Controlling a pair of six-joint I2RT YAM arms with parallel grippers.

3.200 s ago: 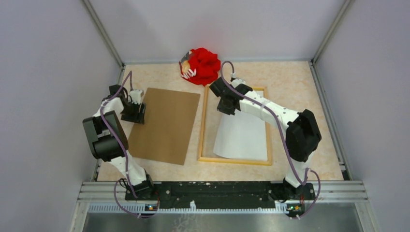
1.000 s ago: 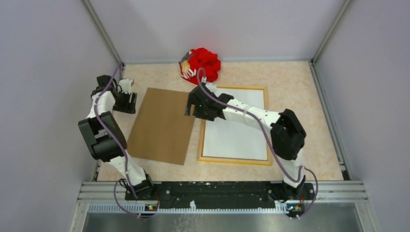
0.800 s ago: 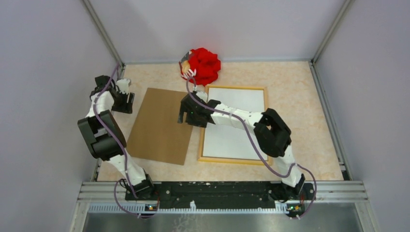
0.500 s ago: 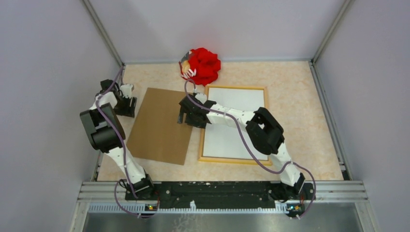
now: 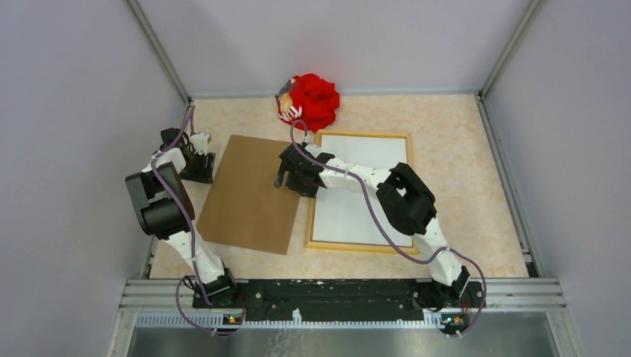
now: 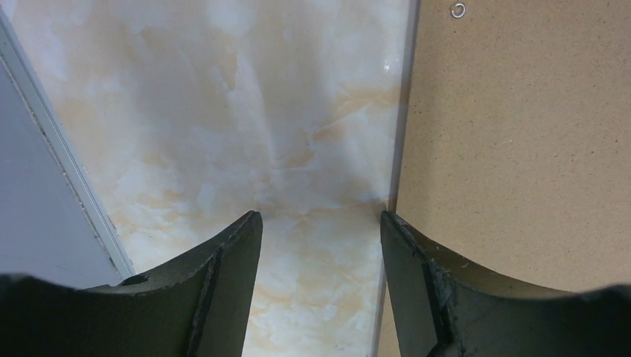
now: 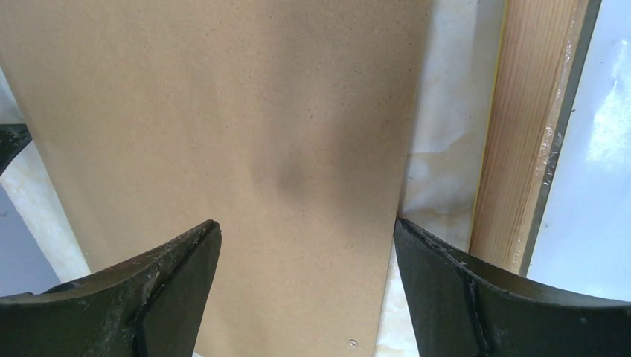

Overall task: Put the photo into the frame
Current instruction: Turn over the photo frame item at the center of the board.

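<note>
The photo (image 5: 346, 219) lies white side up inside the frame (image 5: 357, 246) on the table (image 5: 461, 149), so closing the back seems next: the right end effector (image 7: 305, 223) and left end effector (image 6: 320, 216), both spread and empty, hang at opposite edges of the backing board (image 5: 249, 197), which needs an edge grip.

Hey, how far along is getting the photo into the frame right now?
Done: the large rectangular photo, white side up, lies inside the wood-coloured rectangular frame. In hand: the left gripper and right gripper, both open and empty, sit at opposite edges of the flat brown backing board. Left: probably laying that board over the photo to close the frame.
</note>
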